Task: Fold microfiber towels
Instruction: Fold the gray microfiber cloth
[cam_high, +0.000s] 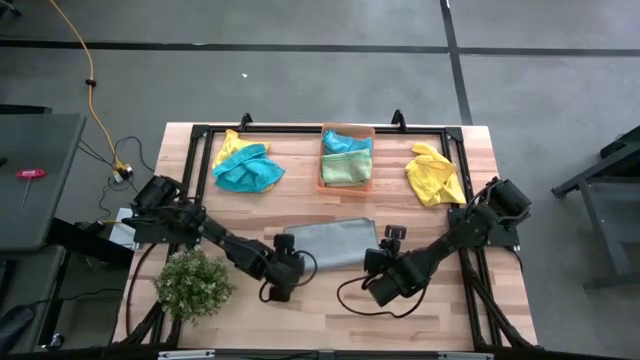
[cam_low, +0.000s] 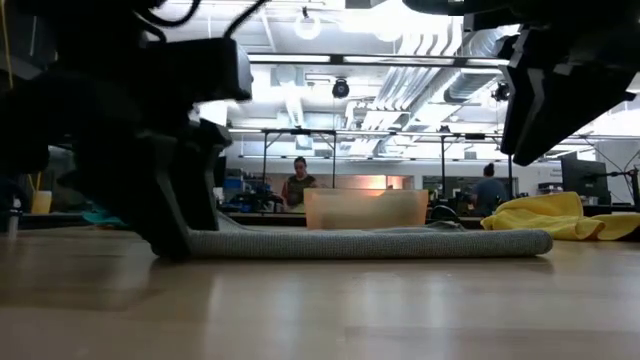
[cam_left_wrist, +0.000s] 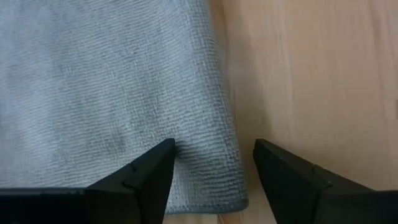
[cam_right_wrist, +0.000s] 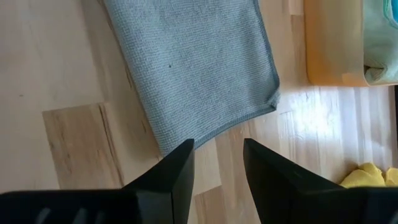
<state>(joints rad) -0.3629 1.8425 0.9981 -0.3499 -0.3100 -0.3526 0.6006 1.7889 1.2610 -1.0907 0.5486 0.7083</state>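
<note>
Straddling the grey towel's (cam_left_wrist: 112, 81) corner, the released left pincer (cam_left_wrist: 211, 177) is risking snagging and unfolding it; the right pincer (cam_right_wrist: 217, 168) is hanging part-open, empty.

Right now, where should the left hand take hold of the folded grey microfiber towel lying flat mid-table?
Take the folded grey microfiber towel at its near left corner, coming in from the left end. That corner lies free on bare wood, and the open left hand already straddles its edge there, so a low pinch should catch the layers.
</note>
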